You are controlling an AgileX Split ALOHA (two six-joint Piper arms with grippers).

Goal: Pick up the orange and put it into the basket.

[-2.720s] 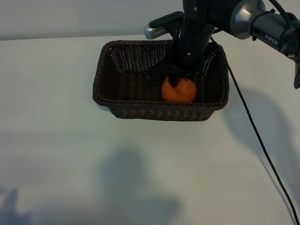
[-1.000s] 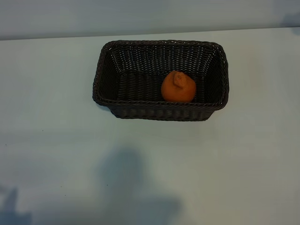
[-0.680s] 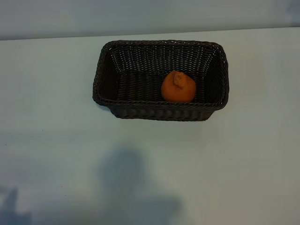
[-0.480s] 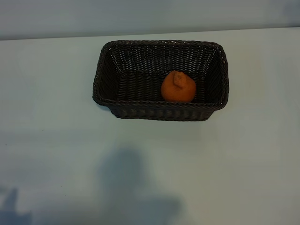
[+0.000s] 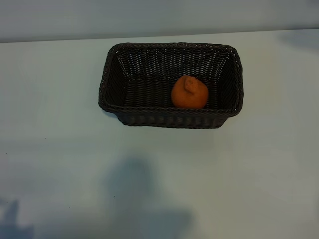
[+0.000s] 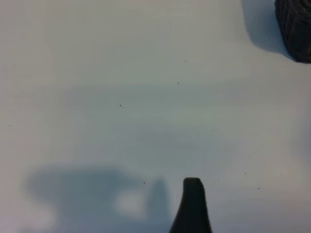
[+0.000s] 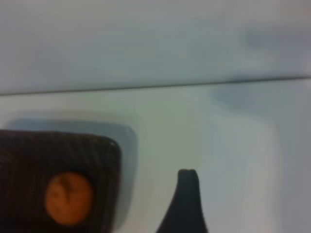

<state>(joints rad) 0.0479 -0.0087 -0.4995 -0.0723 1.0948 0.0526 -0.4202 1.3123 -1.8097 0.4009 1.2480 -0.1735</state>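
Orange against dark brown wicker is the whole story from outside: the orange [image 5: 189, 92] sits inside the basket [image 5: 107, 74], knob up, toward the right half and close to the near wall, on the white table [image 5: 60, 164]. Neither arm shows in this view, so the fruit lies free, touched by nothing. In the left wrist view, 1 dark fingertip [image 6: 192, 204] of the left pincer pokes in over bare table, with only a corner of the basket far ahead of it and off to 1 side; this arm looks parked, and its fingers stand spread with nothing between them. In the right wrist view, 1 fingertip [image 7: 187, 199] of the right pincer shows likewise; the basket and the orange [image 7: 68, 197] in it lie to 1 side of the tip, clear of the fingers, which are spread and empty. My reading is that the drop is done and the step in hand is the retreat. To do that well, I would keep the right pincer spread and away from the basket rim so that no finger catches the weave and drags the basket, carry the arm off along a path clear of the rim, and park it apart from the left arm.
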